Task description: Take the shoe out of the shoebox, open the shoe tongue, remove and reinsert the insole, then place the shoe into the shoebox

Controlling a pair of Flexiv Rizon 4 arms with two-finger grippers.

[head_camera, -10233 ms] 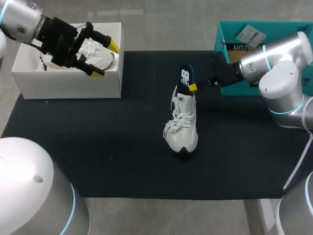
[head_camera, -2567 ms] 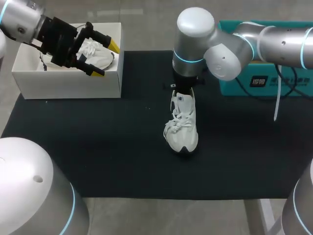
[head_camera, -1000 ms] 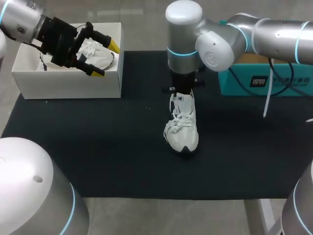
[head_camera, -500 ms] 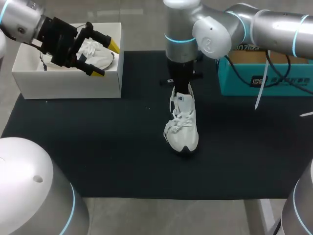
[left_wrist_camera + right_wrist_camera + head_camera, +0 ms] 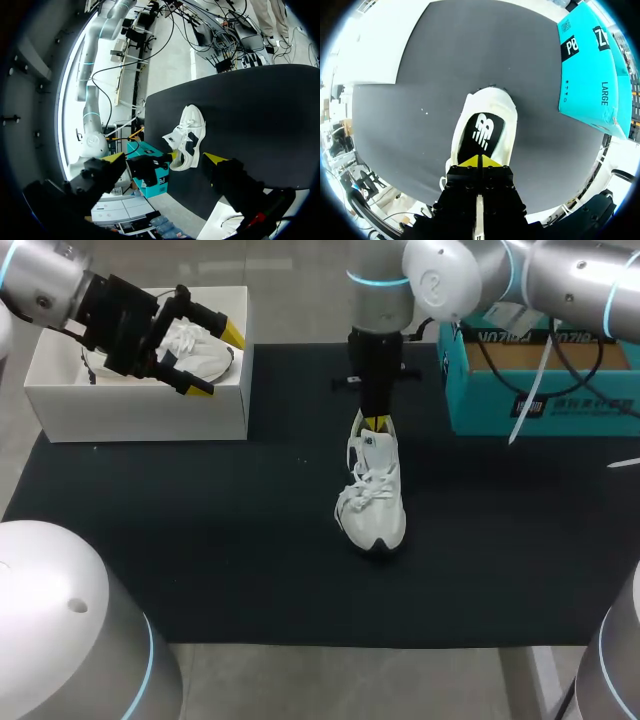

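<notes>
At far left, on the bench, a white shoebox overlapping the corner of the black mat, with a second white sneaker lying inside. Just above it, the left claw, released, yellow tips spread wide and gripping nothing; likely parked there to keep clear of the work in the middle. At mid-mat, well apart from both boxes, the white lace-up sneaker, out of its box and resting on its sole, toe toward the near edge and heel toward the far one, so leaving the opening free from above. Straight down onto that heel opening, the right claw, clenched, both tips meeting with no gap. Under them, seen from the right wrist, the black insole lying flat inside the shoe, a white logo printed on it. Hard to tell from here: pinching the insole's heel edge or merely pressing it home. At far right, an open teal shoebox, black-and-white lettering and size labels on its walls, presumably waiting for the shoe's return.
</notes>
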